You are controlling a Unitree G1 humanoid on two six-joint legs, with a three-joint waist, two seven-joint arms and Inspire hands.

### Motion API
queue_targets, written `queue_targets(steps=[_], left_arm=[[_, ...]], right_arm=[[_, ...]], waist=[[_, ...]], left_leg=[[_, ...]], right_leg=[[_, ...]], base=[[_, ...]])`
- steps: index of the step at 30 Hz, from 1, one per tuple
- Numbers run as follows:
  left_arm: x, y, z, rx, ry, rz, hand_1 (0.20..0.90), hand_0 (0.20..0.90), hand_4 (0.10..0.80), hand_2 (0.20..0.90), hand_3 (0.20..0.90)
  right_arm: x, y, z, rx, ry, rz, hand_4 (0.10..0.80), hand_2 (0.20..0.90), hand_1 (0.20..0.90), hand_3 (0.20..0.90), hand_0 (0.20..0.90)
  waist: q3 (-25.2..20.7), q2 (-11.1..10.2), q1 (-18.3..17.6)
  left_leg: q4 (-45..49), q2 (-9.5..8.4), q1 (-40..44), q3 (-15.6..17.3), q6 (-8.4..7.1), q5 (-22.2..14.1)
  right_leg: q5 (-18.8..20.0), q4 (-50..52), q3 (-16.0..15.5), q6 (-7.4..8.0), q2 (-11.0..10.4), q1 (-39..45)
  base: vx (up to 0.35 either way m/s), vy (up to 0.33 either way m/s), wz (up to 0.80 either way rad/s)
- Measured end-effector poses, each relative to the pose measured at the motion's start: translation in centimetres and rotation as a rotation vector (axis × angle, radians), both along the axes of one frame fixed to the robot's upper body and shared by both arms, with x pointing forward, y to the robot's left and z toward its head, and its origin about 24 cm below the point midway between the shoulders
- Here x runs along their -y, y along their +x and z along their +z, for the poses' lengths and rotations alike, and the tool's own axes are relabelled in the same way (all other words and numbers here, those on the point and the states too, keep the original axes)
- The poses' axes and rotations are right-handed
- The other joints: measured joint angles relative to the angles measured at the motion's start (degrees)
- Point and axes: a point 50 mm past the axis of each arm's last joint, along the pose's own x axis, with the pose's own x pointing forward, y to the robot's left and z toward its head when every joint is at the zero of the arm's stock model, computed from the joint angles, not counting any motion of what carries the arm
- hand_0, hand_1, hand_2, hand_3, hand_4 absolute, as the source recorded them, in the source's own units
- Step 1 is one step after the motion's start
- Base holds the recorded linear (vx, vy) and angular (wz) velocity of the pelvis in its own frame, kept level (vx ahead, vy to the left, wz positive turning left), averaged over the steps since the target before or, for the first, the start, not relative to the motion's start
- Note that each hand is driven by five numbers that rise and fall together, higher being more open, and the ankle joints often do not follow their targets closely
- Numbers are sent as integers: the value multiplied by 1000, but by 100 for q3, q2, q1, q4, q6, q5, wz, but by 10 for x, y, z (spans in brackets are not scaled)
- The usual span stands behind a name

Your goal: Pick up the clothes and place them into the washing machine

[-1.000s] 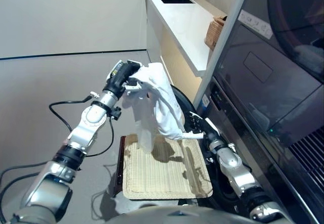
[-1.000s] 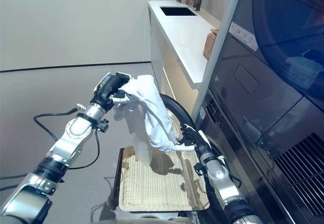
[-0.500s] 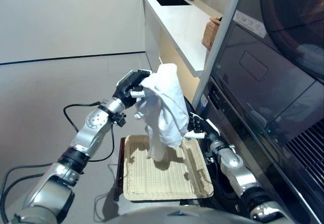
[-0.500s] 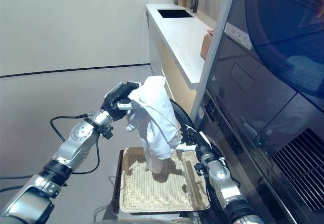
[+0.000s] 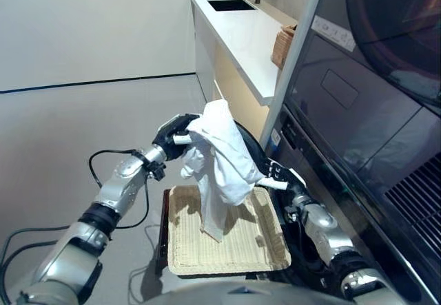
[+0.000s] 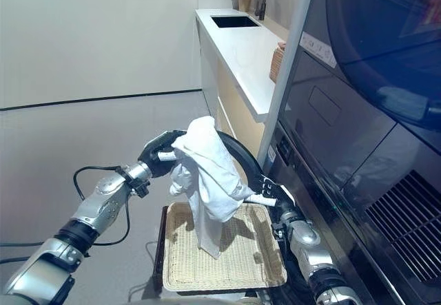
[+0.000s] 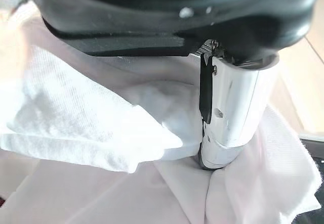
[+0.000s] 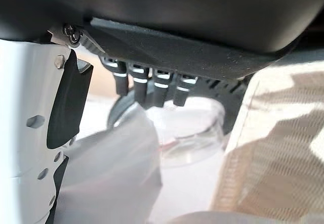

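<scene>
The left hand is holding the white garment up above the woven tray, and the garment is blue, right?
Not quite. The garment is white, not blue, as the left eye view shows. The rest holds: the left hand grips it, hanging above the woven tray.

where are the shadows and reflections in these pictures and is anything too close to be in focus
Left eye view: the white cloth garment held up by the left hand casts a shadow on the woven tray below. Right eye view: the glossy dark appliance front mirrors the room. Left wrist view: the garment fills the frame, soft and overexposed. Right wrist view: the right hand looms close, blurred.
</scene>
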Motion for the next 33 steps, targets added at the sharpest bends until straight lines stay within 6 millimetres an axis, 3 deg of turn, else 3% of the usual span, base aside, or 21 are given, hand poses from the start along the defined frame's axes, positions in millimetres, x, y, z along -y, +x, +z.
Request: queue_targets(steps=[9,14,23,33], left_arm=[[31,-9,-13,-64,-39,-119,200,200,300,200,200],[39,-13,-17,-75,-31,-155,200,200,300,200,200],[26,-11,-15,-62,21,-132,200,200,300,200,200],[-2,-2,-10,-35,62,-18,200,200,300,200,200]], right_arm=[[-18,12,-6,-44,70,30,800,900,900,900,900],[-27,14,-8,-61,65,82,800,900,900,900,900],[-26,10,-12,-74,47,113,800,900,900,900,900],[-6,-24,-32,-170,15,115,800,900,900,900,900]], waist=[[-165,-11,26],[-165,-10,35],[-165,-10,25],[-165,-14,8]], left_leg=[[-1,-2,-3,12,-1,-1],[-1,-1,-4,11,0,-1],[-1,-1,-5,6,-1,-2],[-5,-1,-6,15,-3,-4]], right_leg=[[-1,-1,2,2,-3,-10],[1,-1,0,3,-5,-6],[0,-1,-4,2,-4,-2],[-2,-2,-2,5,-2,-12]], base=[[0,0,0],[0,0,0],[0,0,0],[0,0,0]])
